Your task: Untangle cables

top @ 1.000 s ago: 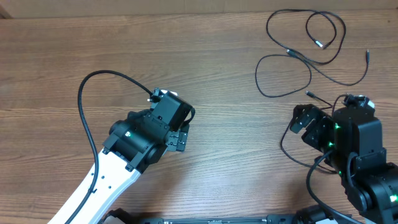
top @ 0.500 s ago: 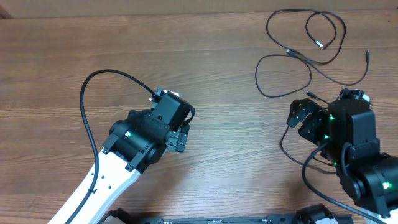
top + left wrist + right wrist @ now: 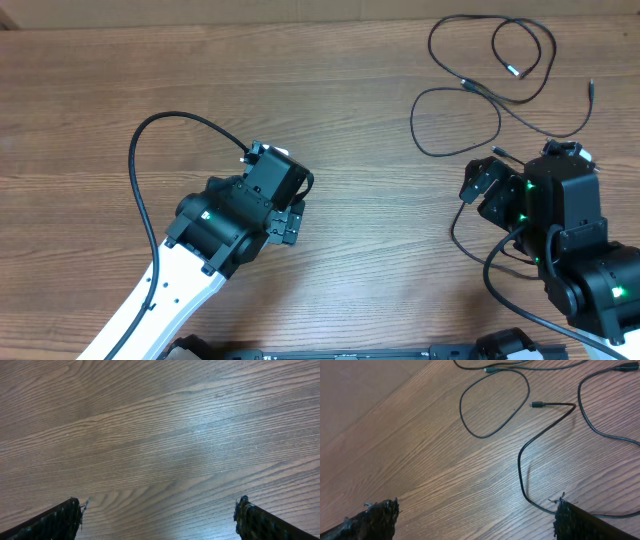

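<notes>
Counter (image 3: 100,100): brown wood grain, fills every view and carries all items.

Left arm (image 3: 160,290): white link with a black wrist, entering from the near edge and reaching toward the middle of the counter. A thick black wire (image 3: 131,170) arcs from its wrist back along the link.

Right arm (image 3: 575,250): black housing at the near right, just beside the closest cable.

Cables (image 3: 466,85): thin black cords, loosely looped and crossing one another on the far right part of the counter, well apart from the left arm. In the right wrist view one strand (image 3: 519,462) snakes from a small metal-tipped plug (image 3: 535,405) down across the counter and on past one finger. They do not touch. Other loops lie further off.

Left end effector (image 3: 159,505): spread wide, grasping nothing, bare wood between its fingers (image 3: 55,522).

Right end effector (image 3: 476,505): spread wide, grasping nothing. Its fingers (image 3: 370,520) hang over the counter with the snaking strand lying between them, nearer one side.

Lights (image 3: 528,187): small green dots on both wrist housings.
</notes>
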Available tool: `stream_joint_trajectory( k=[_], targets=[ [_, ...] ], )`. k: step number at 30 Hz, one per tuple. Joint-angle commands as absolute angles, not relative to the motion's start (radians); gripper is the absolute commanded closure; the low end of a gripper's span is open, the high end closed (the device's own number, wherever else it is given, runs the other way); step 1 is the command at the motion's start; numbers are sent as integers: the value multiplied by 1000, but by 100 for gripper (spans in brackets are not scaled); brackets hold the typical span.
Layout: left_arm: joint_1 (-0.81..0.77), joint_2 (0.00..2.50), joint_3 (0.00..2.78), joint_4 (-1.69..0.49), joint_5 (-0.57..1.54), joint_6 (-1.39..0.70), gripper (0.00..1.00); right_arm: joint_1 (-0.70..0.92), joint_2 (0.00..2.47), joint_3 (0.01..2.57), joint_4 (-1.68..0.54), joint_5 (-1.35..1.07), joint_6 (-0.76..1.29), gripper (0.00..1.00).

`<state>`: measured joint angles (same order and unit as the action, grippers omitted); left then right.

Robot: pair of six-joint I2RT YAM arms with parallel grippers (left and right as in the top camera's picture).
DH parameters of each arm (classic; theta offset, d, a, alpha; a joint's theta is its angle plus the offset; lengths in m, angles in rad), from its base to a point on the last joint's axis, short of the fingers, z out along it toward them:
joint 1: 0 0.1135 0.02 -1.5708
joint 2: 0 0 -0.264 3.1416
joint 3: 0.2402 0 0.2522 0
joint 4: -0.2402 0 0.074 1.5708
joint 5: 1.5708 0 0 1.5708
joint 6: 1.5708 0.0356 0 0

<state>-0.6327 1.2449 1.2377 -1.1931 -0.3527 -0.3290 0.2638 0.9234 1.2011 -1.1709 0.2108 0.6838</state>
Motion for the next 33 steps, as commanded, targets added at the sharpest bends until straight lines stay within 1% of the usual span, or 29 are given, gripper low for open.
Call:
stream_joint_trajectory(
  k=[1, 19, 27, 31, 33],
  targets=[
    [-629, 1248, 1254, -1193, -365, -310, 0, 270, 921, 1196, -1168, 224, 680, 0],
    [-629, 1248, 1254, -1193, -365, -310, 0, 266, 917, 1196, -1198, 224, 679, 0],
    [-629, 1248, 1254, -1193, -365, -310, 1, 227, 845, 1172, -1196, 224, 646, 0],
    [-629, 1248, 1254, -1193, -365, -310, 0, 190, 781, 1089, -1132, 222, 635, 0],
    [-629, 1248, 1254, -1193, -365, -310, 0, 167, 722, 998, -1032, 181, 562, 0]
  ],
)
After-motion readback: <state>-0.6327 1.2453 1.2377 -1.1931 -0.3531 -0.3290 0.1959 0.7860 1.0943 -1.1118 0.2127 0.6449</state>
